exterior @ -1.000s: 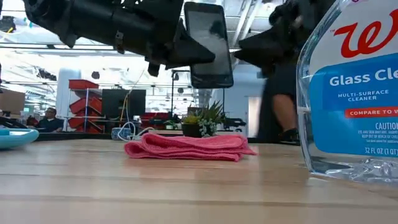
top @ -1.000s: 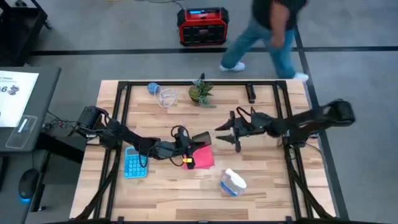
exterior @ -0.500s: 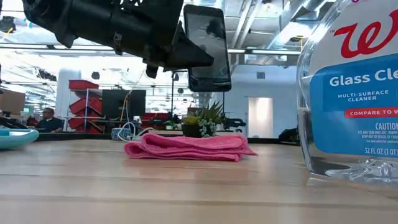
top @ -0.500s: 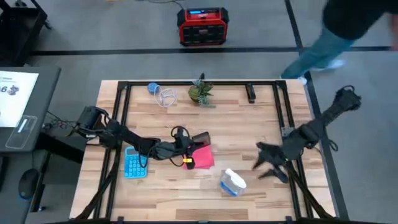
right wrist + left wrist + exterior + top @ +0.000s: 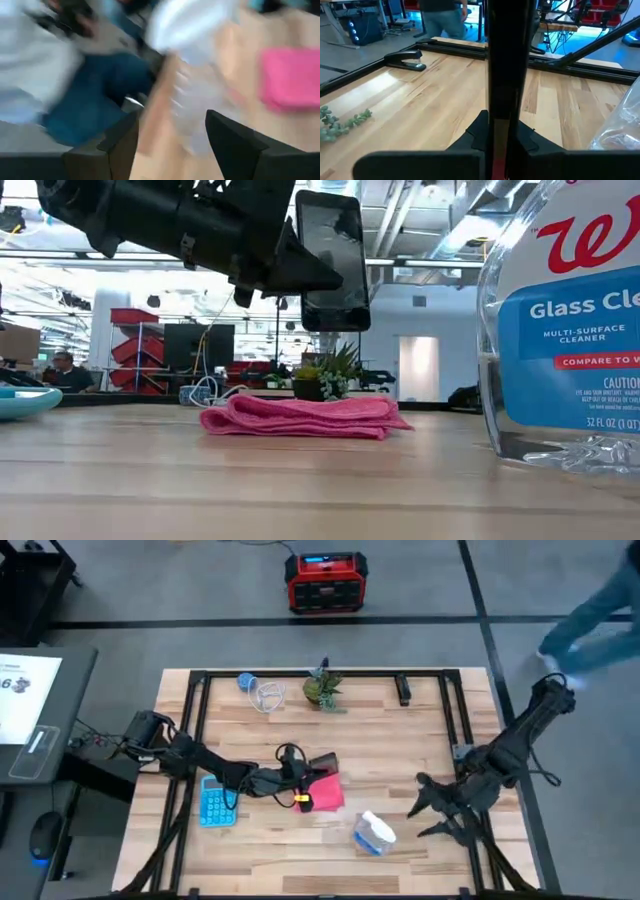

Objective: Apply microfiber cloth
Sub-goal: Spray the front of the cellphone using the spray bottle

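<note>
Wooden table (image 5: 400,750) | left tool (image 5: 312,766) grasping phone (image 5: 334,260) above pink cloth (image 5: 300,417) | right tool (image 5: 428,808) released

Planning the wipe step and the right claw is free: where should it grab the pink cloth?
Probably from straight above, on the bare right half of the microfiber cloth. It lies folded flat on the table, so an edge gives nothing to pinch, and the left claw holds the phone over its back edge.
</note>
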